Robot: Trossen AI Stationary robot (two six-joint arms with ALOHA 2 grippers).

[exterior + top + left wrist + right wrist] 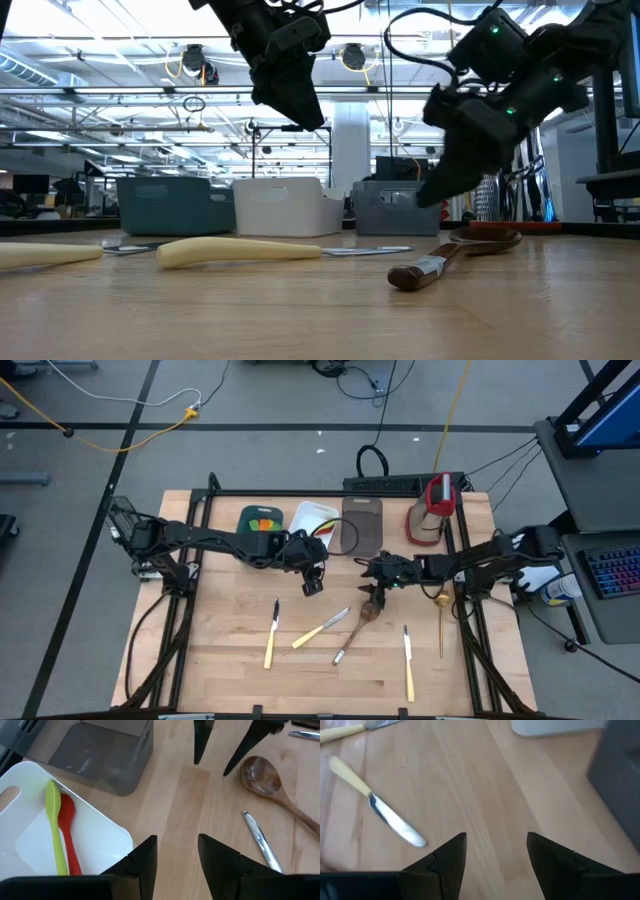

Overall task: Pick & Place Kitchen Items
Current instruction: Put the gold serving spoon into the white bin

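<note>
Teal tray (262,520), white tray (313,521), grey tray (362,523) abreast.

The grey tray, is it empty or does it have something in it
Empty. The left wrist view looks down into the grey tray and shows only its bare floor, while the white tray beside it holds a green spoon and a red spoon.

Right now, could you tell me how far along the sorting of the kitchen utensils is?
Partly done. Spatulas sit in the teal tray, and a green spoon and red spoon lie in the white tray. Nothing is in hand: the left gripper and right gripper hover open and empty. Still on the table: the wooden spoon, gold spoon and three pale-handled knives.
</note>
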